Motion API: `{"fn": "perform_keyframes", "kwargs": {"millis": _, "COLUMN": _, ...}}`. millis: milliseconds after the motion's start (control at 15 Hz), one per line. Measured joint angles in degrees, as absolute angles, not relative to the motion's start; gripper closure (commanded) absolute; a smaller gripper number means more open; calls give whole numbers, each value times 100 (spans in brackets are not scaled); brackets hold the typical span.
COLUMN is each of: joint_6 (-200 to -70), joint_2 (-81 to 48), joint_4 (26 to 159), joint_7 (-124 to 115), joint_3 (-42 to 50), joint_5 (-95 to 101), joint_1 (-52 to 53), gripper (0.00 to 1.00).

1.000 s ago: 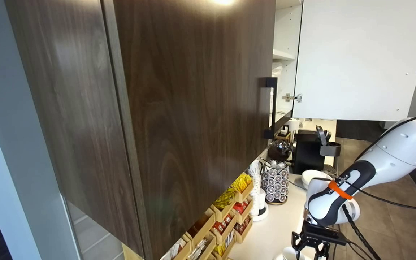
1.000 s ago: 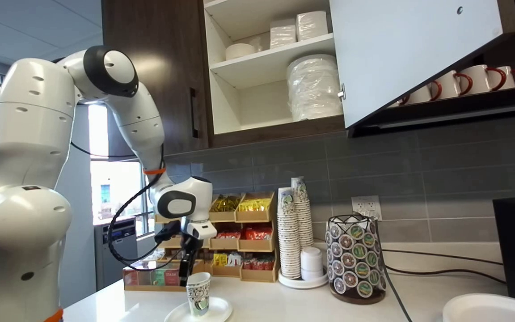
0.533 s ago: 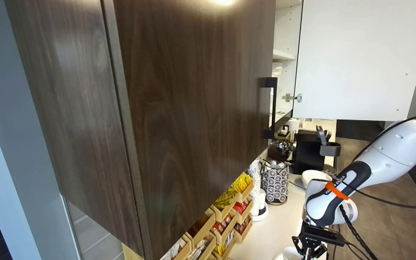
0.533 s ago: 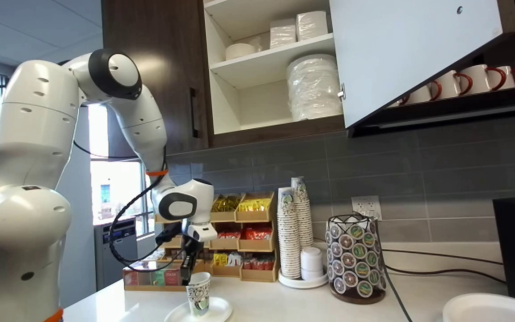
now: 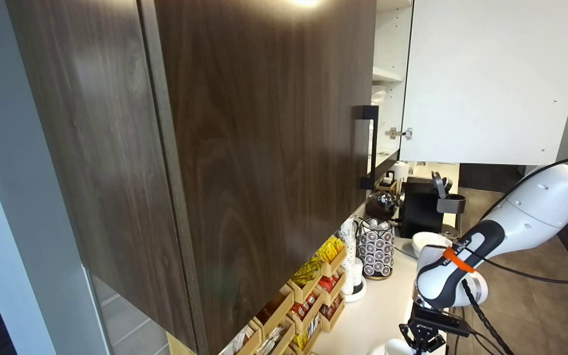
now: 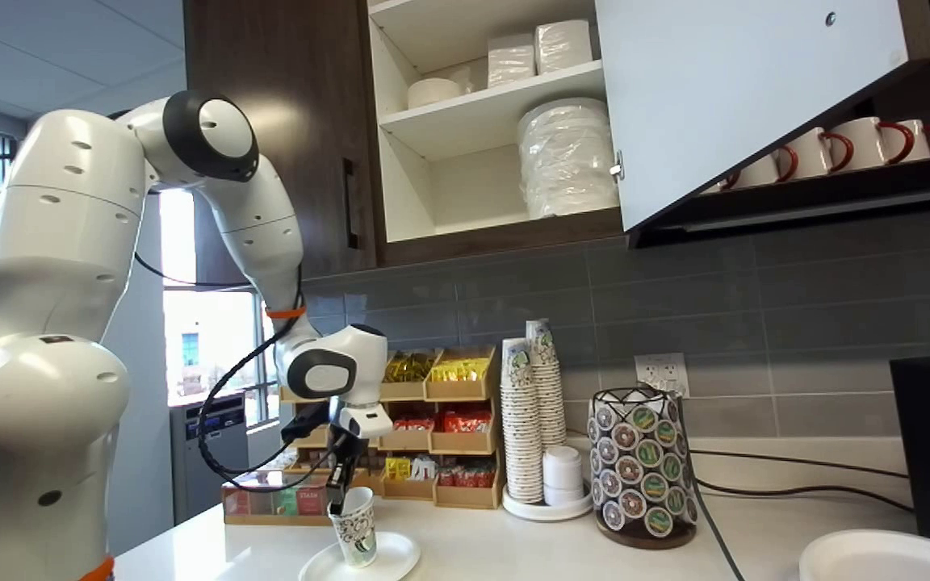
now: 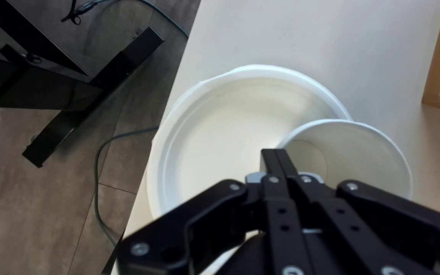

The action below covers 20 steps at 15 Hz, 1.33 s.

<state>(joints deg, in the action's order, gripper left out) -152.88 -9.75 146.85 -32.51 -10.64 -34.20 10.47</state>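
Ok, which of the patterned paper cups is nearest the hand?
The single patterned cup over the white plate: the hand is right at it. The others stand nested in two tall stacks beside the wooden rack.

Looks like an office kitchen: tall stacks of patterned white paper cups point(image 6: 523, 436), cylinder of round-lidded coffee pods point(image 6: 629, 467), tiered light-wood packet bins point(image 6: 461, 443).

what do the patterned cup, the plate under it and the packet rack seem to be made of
Cup: probably paper, matte-looking, from its thin wall and rim; printed outside, plain white inside.
Plate: perhaps paper or moulded fibre, low-sheen white with a raised rim; plastic can't be ruled out.
Rack: likely light wood or bamboo, smooth, judging by its even tan panels.
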Motion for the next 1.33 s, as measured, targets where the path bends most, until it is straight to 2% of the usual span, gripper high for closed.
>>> {"fn": "perform_keyframes", "kwargs": {"millis": 400, "joint_6": -15288, "joint_2": -884, "joint_4": 14647, "joint_7": -3251, "joint_3": -1064, "joint_5": -3435, "joint_1": 1047, "gripper": 100}}
{"fn": "perform_keyframes", "kwargs": {"millis": 467, "joint_6": -15288, "joint_2": -834, "joint_4": 14647, "joint_7": -3251, "joint_3": -1064, "joint_5": -3435, "joint_1": 1047, "gripper": 74}}
{"fn": "perform_keyframes", "kwargs": {"millis": 533, "joint_6": -15288, "joint_2": -779, "joint_4": 14647, "joint_7": -3251, "joint_3": -1064, "joint_5": -3435, "joint_1": 1047, "gripper": 73}}
{"fn": "perform_keyframes", "kwargs": {"millis": 600, "joint_6": -15288, "joint_2": -726, "joint_4": 14647, "joint_7": -3254, "joint_3": -1063, "joint_5": -3429, "joint_1": 1047, "gripper": 68}}
{"fn": "perform_keyframes", "kwargs": {"millis": 1133, "joint_6": -15288, "joint_2": -703, "joint_4": 14630, "joint_7": -3275, "joint_3": -1061, "joint_5": -3395, "joint_1": 1050, "gripper": 7}}
{"fn": "perform_keyframes", "kwargs": {"millis": 1200, "joint_6": -15288, "joint_2": -736, "joint_4": 14611, "joint_7": -3275, "joint_3": -1060, "joint_5": -3395, "joint_1": 1050, "gripper": 3}}
{"fn": "perform_keyframes", "kwargs": {"millis": 1267, "joint_6": -15288, "joint_2": -772, "joint_4": 14589, "joint_7": -3275, "joint_3": -1061, "joint_5": -3395, "joint_1": 1050, "gripper": 11}}
{"fn": "perform_keyframes", "kwargs": {"millis": 1333, "joint_6": -15288, "joint_2": -811, "joint_4": 14566, "joint_7": -3275, "joint_3": -1061, "joint_5": -3395, "joint_1": 1050, "gripper": 24}}
